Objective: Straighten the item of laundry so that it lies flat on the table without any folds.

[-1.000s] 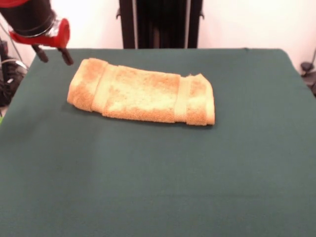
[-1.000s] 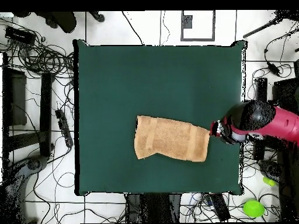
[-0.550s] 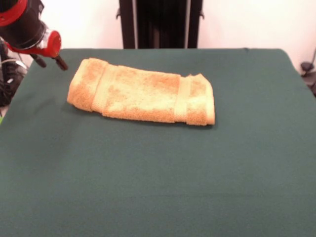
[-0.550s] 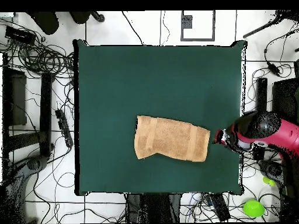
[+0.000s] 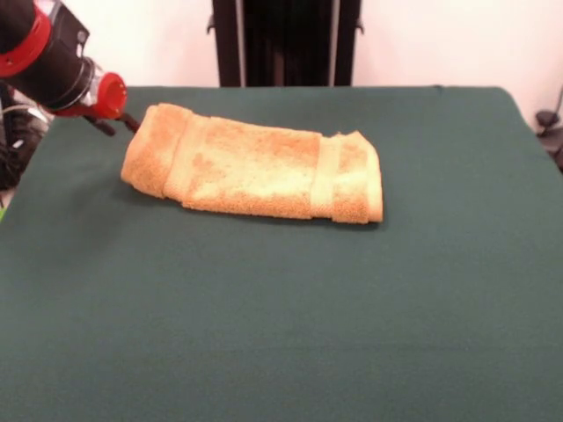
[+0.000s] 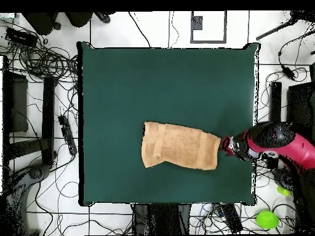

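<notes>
Although the towel (image 5: 253, 167) has not shifted over the last second, the arm has, and that is the entry worth logging. The towel lies in the far half of the table (image 5: 281, 316) in the front view, a little left of centre, its long axis running across the picture and slightly skewed. It is not flat: it reads as a folded, doubled-up bundle with thick rounded edges, one woven band showing near each end. In the overhead view the towel (image 6: 180, 146) sits in the table's lower middle, towards the right side, well inside every edge. No white tag is visible in either view.

Change noted: half a second ago the gripper stood clear of the cloth, with green felt showing between its tips and the towel's end; now the gripper (image 5: 113, 124) is back against that end, its dark tips at or just touching the left-hand edge of the bundle in the front view. Overhead agrees: the gripper (image 6: 225, 146) is right at the towel's right-hand end, where a gap showed before. The red collar and black arm slant in from the table's side, low over the surface.

Jaw state: open. The tips are small, dark and partly hidden by the collar.

Judgement: this looks like an approach to take hold of an end layer, the first step of unfolding. Nothing has been straightened yet, so the task is at its start. Risk: pinching the whole stack, not one layer, would only drag the bundle.
</notes>
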You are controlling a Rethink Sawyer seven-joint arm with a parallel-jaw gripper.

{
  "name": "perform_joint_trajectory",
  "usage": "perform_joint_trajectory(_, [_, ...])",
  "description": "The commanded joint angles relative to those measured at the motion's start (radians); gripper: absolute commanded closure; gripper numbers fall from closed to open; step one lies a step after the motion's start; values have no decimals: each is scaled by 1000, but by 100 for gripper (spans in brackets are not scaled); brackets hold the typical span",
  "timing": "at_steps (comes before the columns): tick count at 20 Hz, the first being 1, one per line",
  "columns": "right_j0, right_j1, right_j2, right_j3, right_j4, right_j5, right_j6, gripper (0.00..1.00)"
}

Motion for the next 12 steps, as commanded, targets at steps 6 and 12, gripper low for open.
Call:
perform_joint_trajectory(6, [-43,78,227,144,174,61,-176,0])
perform_joint_trajectory(12, [-64,107,255,132,186,75,-188,0])
